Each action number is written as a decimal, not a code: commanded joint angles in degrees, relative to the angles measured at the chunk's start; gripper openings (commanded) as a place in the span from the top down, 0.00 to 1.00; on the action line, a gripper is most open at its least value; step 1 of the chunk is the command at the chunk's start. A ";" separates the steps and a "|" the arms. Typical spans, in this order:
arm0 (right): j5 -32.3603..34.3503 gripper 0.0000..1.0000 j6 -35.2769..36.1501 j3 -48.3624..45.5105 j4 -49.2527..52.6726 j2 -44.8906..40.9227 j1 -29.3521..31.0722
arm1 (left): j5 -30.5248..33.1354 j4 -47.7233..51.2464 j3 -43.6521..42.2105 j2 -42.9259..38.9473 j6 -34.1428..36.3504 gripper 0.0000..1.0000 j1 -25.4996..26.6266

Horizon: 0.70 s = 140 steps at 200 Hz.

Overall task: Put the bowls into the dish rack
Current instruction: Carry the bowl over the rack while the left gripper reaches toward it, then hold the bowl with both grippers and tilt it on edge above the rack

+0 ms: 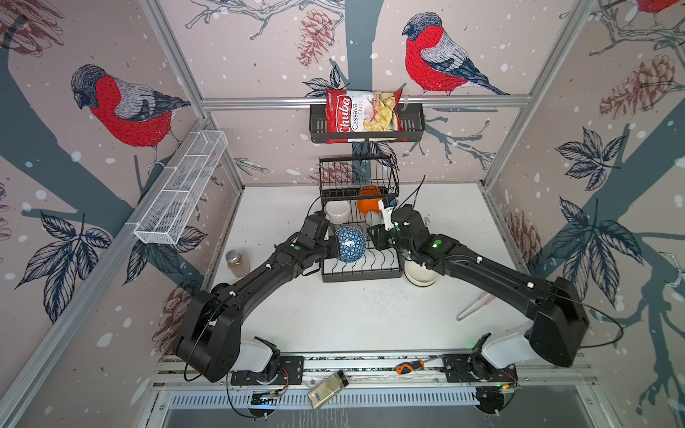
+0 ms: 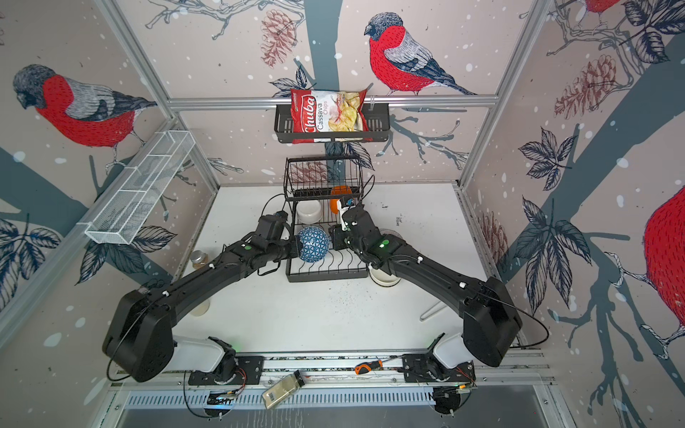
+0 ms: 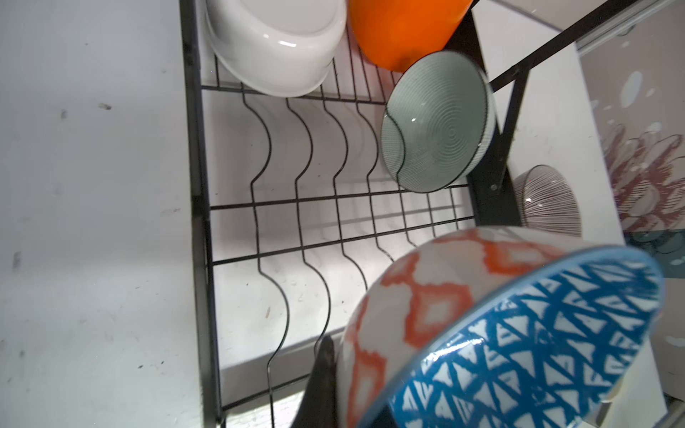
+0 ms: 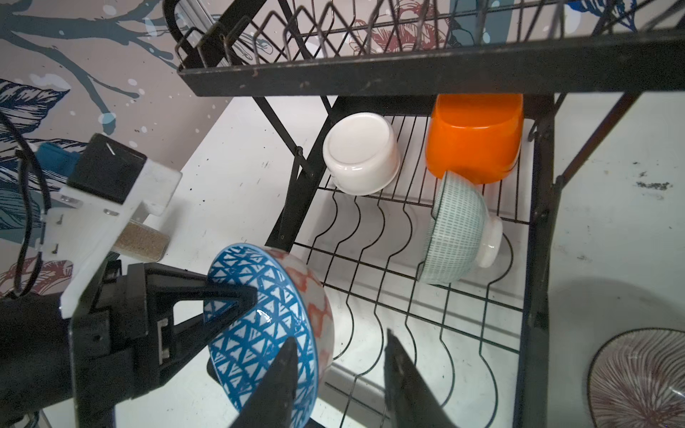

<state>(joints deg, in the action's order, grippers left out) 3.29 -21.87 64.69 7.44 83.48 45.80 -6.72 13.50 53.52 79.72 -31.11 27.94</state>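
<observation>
A round bowl (image 1: pixel 350 244) (image 2: pixel 313 244) (image 4: pixel 267 315), blue-patterned inside and orange-patterned outside (image 3: pixel 519 333), hangs on edge over the dish rack's (image 1: pixel 361 273) (image 2: pixel 326 276) wavy lower grid. My left gripper (image 1: pixel 335 247) (image 4: pixel 237 300) is shut on its rim; one finger (image 3: pixel 321 374) shows against the outside. My right gripper (image 1: pixel 370 237) (image 4: pixel 343 370) stands open beside the bowl's opposite rim, holding nothing. Under the raised basket sit a white bowl (image 4: pixel 361 155), an orange bowl (image 4: pixel 474 137) and a mint-green bowl (image 4: pixel 459 229) on edge.
A brown-striped bowl (image 4: pixel 637 381) (image 3: pixel 548 200) stands on the table right of the rack. A white bowl (image 1: pixel 419 276) sits under my right arm. A jar (image 1: pixel 236 263) is left of the rack. The wall shelf holds a chips bag (image 1: pixel 361 111); a white mesh trough (image 1: pixel 181 189) hangs left.
</observation>
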 commanded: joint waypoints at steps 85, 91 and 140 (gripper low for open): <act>-19.29 0.45 4.72 -2.07 -1.27 -6.45 -6.84 | -26.77 -21.03 -6.17 -1.76 4.37 1.00 -4.50; -20.03 0.44 4.80 -2.11 -1.34 -6.57 -7.02 | -28.73 -22.38 -6.76 -1.78 4.22 1.00 -5.24; -24.89 0.35 6.19 -2.28 -0.80 -8.12 -7.66 | -39.81 -33.24 -10.17 -2.71 0.41 1.00 -9.61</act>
<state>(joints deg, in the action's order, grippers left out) -17.91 -17.50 62.43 6.66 76.23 38.22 -38.06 -8.80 44.07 78.06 -28.67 19.33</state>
